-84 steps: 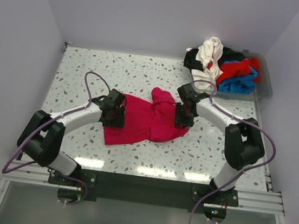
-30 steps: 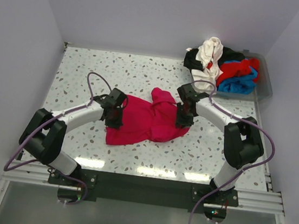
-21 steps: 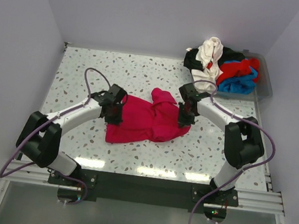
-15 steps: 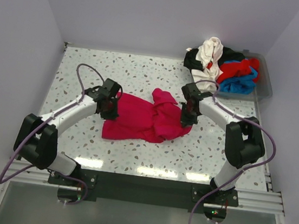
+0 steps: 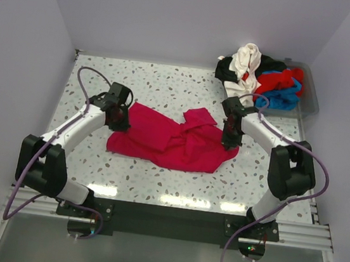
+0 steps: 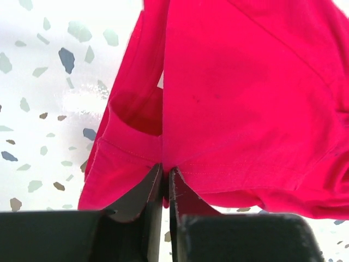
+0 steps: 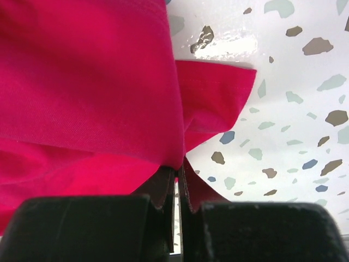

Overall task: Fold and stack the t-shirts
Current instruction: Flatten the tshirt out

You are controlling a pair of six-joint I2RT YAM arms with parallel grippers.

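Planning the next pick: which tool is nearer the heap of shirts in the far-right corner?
Right. The right tool pinches the pink shirt at its right edge, just in front of the heap; the left tool pinches its left edge, far across the table.

Speckled table [image 5: 168, 85] carries a crimson-pink t-shirt [image 5: 173, 145] and a bin [image 5: 311, 100].

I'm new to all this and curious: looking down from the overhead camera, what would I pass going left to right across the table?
The left gripper → crimson-pink t-shirt → right gripper → blue t-shirt → right rim of the clear grey plastic bin.
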